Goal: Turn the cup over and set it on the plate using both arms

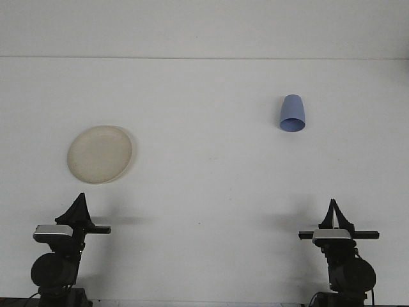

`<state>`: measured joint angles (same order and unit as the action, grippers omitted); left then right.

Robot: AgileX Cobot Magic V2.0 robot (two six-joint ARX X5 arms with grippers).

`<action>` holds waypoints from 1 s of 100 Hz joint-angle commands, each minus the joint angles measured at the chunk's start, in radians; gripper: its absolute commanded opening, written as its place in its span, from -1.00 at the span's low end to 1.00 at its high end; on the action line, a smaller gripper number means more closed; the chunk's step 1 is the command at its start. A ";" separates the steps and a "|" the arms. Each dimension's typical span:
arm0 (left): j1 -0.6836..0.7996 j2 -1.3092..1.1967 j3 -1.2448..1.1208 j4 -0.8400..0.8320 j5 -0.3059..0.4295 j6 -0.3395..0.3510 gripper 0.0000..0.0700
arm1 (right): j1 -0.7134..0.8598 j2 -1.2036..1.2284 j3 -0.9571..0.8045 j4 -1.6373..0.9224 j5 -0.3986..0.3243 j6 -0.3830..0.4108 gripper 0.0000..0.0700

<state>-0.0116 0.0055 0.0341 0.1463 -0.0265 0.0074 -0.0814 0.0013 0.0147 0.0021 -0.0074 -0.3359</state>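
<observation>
Now | tapered blue cup upturned | round cream plate | pincers pressed closed

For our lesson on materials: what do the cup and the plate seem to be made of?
Cup: probably plastic, matte blue, with an even colour and no glints. Plate: probably plastic too, cream and slightly see-through, with a dull sheen; ceramic cannot be ruled out.

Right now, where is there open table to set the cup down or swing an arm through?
The table is bare across the wide middle, between the plate on the left and the blue cup at the far right. Also bare: the near strip between the left gripper and right gripper. Nowhere is crowded.
</observation>
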 commanded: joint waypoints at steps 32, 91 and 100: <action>-0.001 -0.001 -0.020 0.012 0.000 -0.009 -0.96 | 0.000 0.000 -0.002 0.013 0.000 -0.001 -1.00; -0.001 -0.001 -0.020 0.012 0.000 -0.009 -0.96 | 0.000 0.000 -0.002 0.013 -0.008 0.002 -1.00; -0.001 -0.001 -0.020 0.012 0.000 -0.009 -0.96 | 0.000 0.000 -0.002 0.013 -0.028 0.043 -1.00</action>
<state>-0.0113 0.0055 0.0341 0.1463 -0.0265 0.0074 -0.0814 0.0013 0.0147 0.0025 -0.0250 -0.3317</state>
